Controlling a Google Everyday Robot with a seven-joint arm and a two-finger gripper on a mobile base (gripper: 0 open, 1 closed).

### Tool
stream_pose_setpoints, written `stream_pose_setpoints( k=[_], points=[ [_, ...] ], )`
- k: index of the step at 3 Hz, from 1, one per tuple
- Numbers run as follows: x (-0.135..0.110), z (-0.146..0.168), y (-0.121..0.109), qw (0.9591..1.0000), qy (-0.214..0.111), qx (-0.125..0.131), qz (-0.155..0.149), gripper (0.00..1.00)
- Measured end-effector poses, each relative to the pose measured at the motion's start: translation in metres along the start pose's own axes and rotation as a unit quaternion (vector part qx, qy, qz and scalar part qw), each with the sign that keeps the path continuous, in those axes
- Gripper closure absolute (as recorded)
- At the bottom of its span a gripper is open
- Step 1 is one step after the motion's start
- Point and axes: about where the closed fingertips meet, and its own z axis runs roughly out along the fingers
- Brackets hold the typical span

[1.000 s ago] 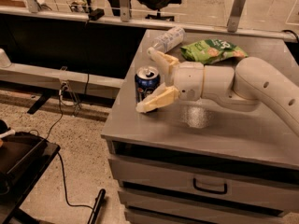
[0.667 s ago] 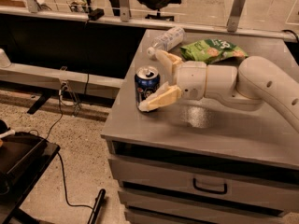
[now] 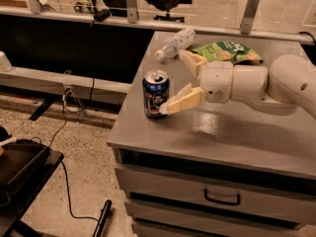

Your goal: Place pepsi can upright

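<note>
The pepsi can (image 3: 156, 94), dark blue with a silver top, stands upright on the grey cabinet top (image 3: 247, 137) near its left edge. My gripper (image 3: 175, 82) is just to the right of the can, at can height, and it is open. The near finger (image 3: 181, 101) reaches toward the can's lower right side, with its tip at or just beside the can. The far finger (image 3: 191, 61) is behind and to the right, apart from the can. Nothing is held.
A clear plastic bottle (image 3: 175, 43) lies on its side at the back of the top. A green snack bag (image 3: 228, 51) lies behind my wrist. Drawers with a handle (image 3: 222, 199) are below. A black cart (image 3: 19, 172) and cables (image 3: 69, 132) are on the floor at left.
My gripper has drawn back to the right, away from the can. The can has stayed upright in the same spot.
</note>
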Motion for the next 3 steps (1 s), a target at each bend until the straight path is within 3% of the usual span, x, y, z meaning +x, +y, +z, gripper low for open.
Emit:
stream_pose_setpoints(
  k=[3],
  points=[
    [-0.002, -0.040, -0.016, 0.9992, 0.031, 0.025, 0.000, 0.00]
  ],
)
